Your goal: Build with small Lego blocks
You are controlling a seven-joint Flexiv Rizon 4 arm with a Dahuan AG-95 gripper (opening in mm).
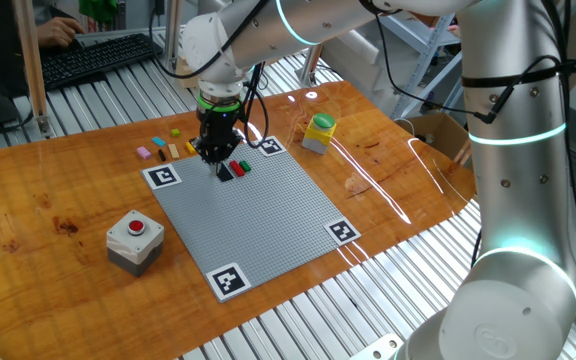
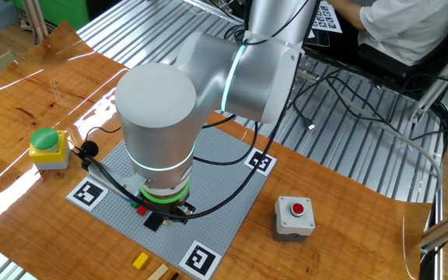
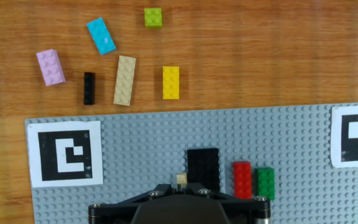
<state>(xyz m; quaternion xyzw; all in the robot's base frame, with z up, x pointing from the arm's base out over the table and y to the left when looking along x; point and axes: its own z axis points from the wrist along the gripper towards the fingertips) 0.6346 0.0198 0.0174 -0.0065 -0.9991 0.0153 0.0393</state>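
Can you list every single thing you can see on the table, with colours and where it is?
Loose Lego bricks: six, pink, blue, lime green, black, tan, yellow; on the wood beside the baseplate.
Placed Lego bricks: three, black, red, green; side by side on the baseplate, near the gripper.
Baseplate: one, grey, middle of the table.
Square markers: four, black and white, one at each baseplate corner.
Green button box: one, yellow with a green top, past the baseplate.
Red button box: one, grey with a red button, beside the baseplate.
Table: one, brown wood.
Gripper: one, black, shut, pointing down over the placed bricks.
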